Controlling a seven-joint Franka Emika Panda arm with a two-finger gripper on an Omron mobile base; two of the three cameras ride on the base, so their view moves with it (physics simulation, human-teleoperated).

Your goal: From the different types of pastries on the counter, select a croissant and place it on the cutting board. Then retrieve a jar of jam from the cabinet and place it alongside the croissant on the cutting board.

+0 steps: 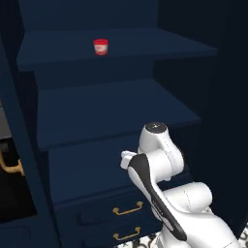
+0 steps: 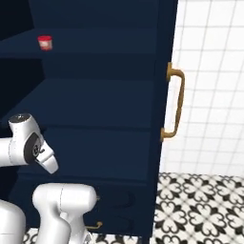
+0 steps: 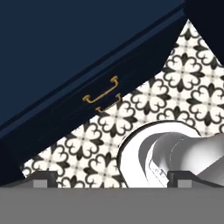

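Observation:
The jar of jam (image 1: 100,47) (image 2: 45,42), red-lidded and small, stands upright on the upper shelf of the open navy cabinet (image 1: 116,111) (image 2: 95,105). My arm is folded low in front of the cabinet's drawers, well below the jar. In the hand view my gripper (image 3: 113,179) is open, its fingertips (image 3: 41,179) wide apart with nothing between them. It looks down at a drawer front with a gold handle (image 3: 101,94) and the patterned floor. The croissant, the other pastries, the counter and the cutting board are out of view.
Two drawers with gold handles (image 1: 128,210) sit under the lower shelf. An open cabinet door with a long gold handle (image 2: 174,102) stands at the right, another door (image 1: 19,145) at the left. Black-and-white patterned floor tiles (image 2: 200,205) and a white tiled wall lie to the right.

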